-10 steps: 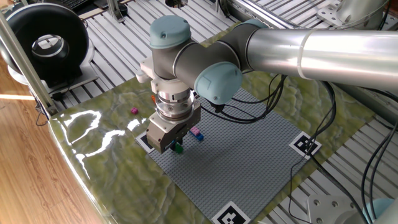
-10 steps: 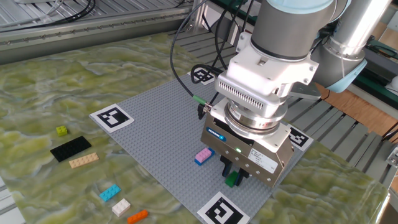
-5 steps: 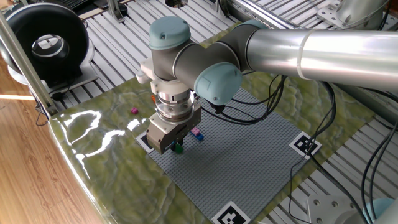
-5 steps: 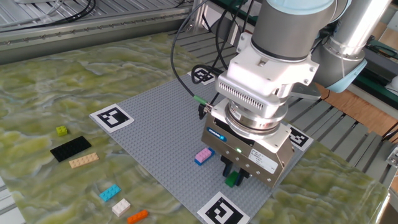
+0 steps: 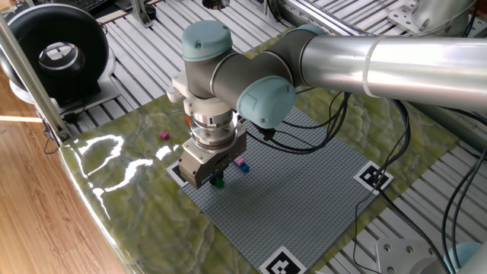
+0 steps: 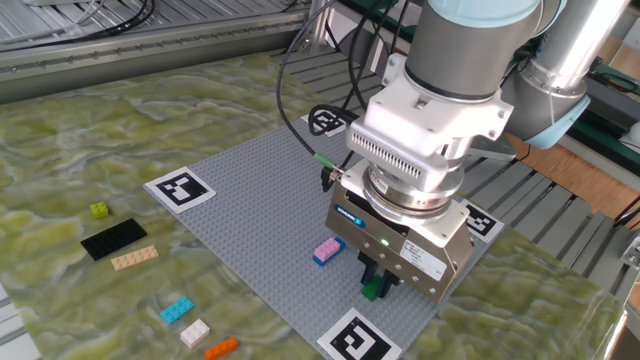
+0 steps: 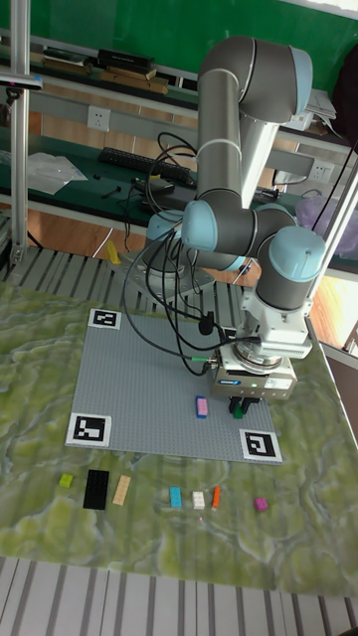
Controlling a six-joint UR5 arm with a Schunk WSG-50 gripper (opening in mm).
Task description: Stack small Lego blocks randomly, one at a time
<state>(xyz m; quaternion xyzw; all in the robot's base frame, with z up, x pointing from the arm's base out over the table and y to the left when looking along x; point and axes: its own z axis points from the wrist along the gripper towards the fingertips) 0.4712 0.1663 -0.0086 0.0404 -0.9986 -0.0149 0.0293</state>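
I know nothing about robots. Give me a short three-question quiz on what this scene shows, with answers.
1. True or false: the gripper holds a green block at the grey baseplate.
2. Which stack already sits on the baseplate? A: orange on white. B: pink on blue. C: cyan on tan.
3. Fill in: the loose cyan block lies off the baseplate, on the green ____.

Key: 1 true. 2 B, the pink-on-blue stack. 3 mat.
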